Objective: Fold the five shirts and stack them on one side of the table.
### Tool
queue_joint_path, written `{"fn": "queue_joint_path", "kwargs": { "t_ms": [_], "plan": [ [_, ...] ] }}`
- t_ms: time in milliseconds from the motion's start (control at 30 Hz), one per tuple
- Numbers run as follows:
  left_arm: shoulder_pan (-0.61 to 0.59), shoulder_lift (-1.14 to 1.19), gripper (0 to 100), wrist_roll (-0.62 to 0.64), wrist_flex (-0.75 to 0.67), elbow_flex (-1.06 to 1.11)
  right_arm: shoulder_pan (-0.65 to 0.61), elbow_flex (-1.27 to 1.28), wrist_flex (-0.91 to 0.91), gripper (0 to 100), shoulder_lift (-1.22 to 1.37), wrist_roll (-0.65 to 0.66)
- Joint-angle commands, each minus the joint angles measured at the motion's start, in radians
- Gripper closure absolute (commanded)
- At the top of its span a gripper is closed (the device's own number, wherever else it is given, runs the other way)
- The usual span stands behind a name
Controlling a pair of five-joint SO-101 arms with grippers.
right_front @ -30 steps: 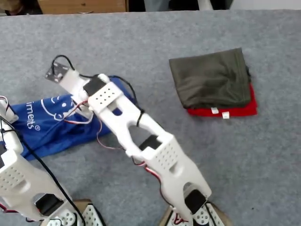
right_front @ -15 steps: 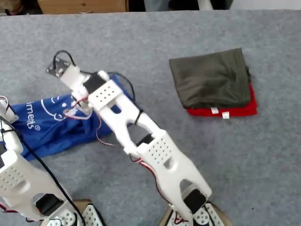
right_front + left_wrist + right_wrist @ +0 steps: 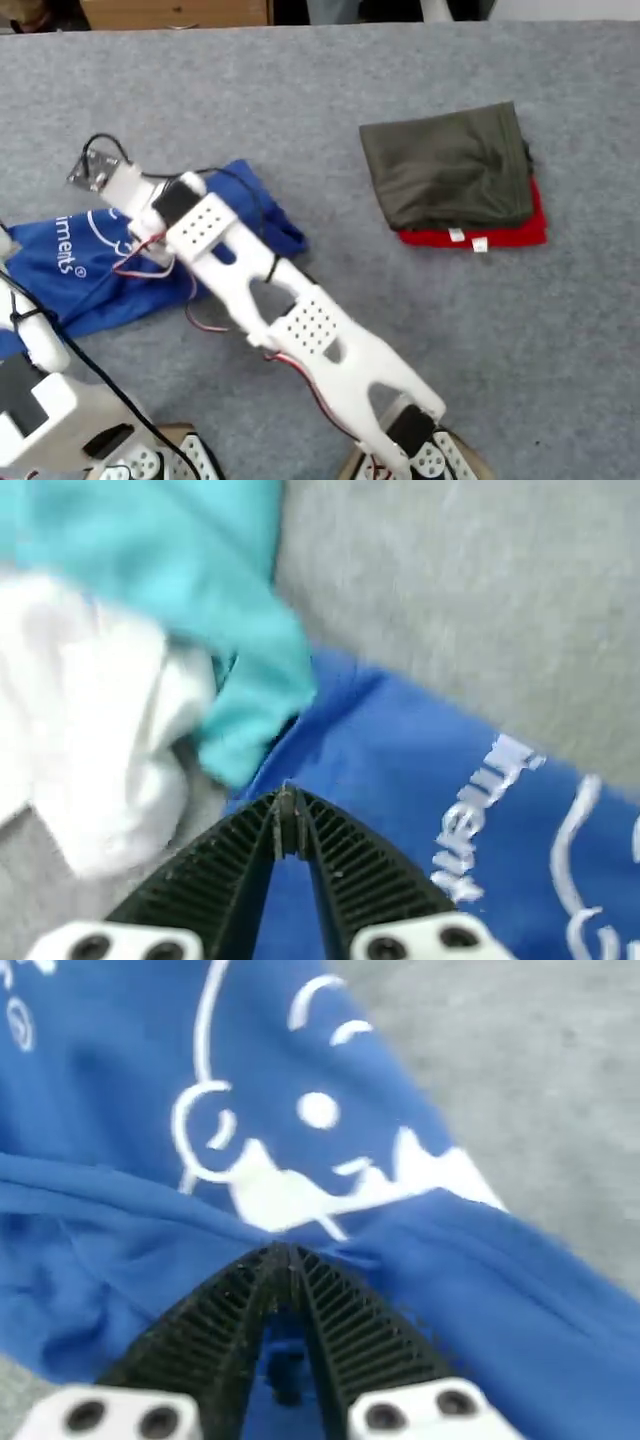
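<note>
Blue shirt (image 3: 70, 270) lies crumpled on the table (image 3: 400, 60), left in the high view. Right gripper (image 3: 287, 1255) is pinched tight on a fold of it by the white print. Left gripper (image 3: 290, 805) is closed and empty above its edge, just beside the teal shirt (image 3: 200, 600) and white shirt (image 3: 90, 730). Folded olive shirt (image 3: 447, 167) sits on the red shirt (image 3: 500, 235), well apart.

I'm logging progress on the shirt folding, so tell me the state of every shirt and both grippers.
blue shirt: unfolded, rumpled
red shirt: folded, bottom of stack
olive shirt: folded, on top of it
teal shirt: unfolded
white shirt: crumpled
left gripper: shut and empty above blue shirt
right gripper: shut on blue shirt
</note>
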Motion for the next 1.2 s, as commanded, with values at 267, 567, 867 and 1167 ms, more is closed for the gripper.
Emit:
{"fn": "queue_joint_path", "kwargs": {
  "t_ms": [267,567,867,1167],
  "plan": [
    [-0.145,-0.058,97,0.002,-0.11,0.064,-0.068,-0.142,0.322,98.5,-0.012,-0.018],
    [-0.142,-0.051,97,0.002,-0.025,-0.025,-0.112,-0.035,0.321,98.5,-0.17,-0.11],
    [-0.143,-0.051,97,0.002,-0.014,-0.045,-0.141,0.318,0.319,98.5,-0.251,-0.118],
    [-0.142,-0.055,97,0.003,0.034,-0.048,-0.058,0.237,0.198,98.5,-0.341,-0.12]
  ]
}}
